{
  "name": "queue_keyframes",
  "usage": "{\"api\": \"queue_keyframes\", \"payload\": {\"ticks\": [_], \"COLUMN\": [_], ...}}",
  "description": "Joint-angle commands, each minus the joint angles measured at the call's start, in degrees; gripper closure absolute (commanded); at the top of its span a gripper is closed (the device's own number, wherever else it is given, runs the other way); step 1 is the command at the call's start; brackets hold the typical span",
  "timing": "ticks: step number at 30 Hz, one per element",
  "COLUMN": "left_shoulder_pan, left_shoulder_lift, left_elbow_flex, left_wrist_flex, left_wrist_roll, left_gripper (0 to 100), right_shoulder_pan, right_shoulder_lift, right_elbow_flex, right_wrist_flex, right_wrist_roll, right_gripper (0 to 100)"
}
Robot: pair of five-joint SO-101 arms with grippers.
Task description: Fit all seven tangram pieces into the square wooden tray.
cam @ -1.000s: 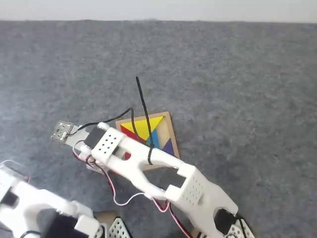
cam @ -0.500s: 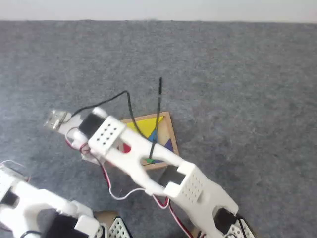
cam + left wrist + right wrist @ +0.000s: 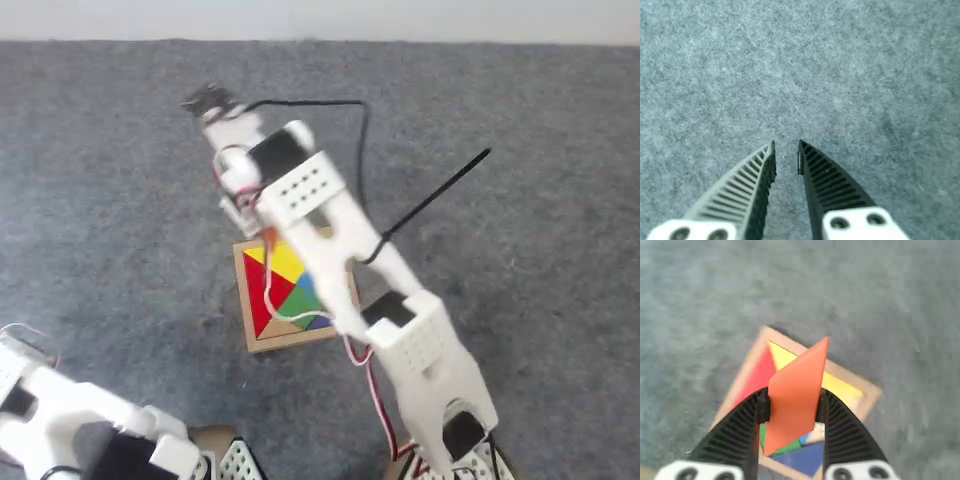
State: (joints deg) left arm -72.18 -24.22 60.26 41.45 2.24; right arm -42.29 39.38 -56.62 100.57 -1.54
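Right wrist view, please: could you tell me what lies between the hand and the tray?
An orange piece, clamped in the right hand, hangs above the tray; the right wrist view shows it.

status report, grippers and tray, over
Right gripper shut on orange piece, by the tray. Left gripper open, empty, over carpet. Nothing blocking tray.

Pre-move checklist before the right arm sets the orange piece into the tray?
1. Orange piece clamped in right gripper: ok.
2. Tray in sight beneath the piece: ok.
3. Free slot that fits it: cannot tell, the piece hides part of the tray.
4. Piece lying flat to the tray: ok, held by its sides.
5. Left gripper clear of the tray: ok, empty over bare carpet.
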Motion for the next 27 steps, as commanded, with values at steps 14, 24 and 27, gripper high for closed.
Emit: {"api": "queue_keyframes", "payload": {"ticks": [14, 24, 27], "left_shoulder_pan": [-0.09, -0.35, -0.09], "left_shoulder_lift": [-2.29, -2.29, -2.37], "left_elbow_flex": [-1.54, -1.54, -1.01], "left_wrist_flex": [0.53, 0.53, 0.26], "left_wrist_roll": [0.18, 0.18, 0.09], "left_gripper": [93, 93, 93], "right_shoulder_pan": [10.95, 7.43, 8.48], "right_shoulder_lift": [-14.81, -11.12, -10.59], "right_elbow_flex": [35.34, 36.66, 37.27], "right_wrist_flex": [-4.7, -12.88, -14.2], "right_wrist_roll": [-42.73, -29.45, -25.93], "right_gripper": [99.1, 99.1, 99.1]}}
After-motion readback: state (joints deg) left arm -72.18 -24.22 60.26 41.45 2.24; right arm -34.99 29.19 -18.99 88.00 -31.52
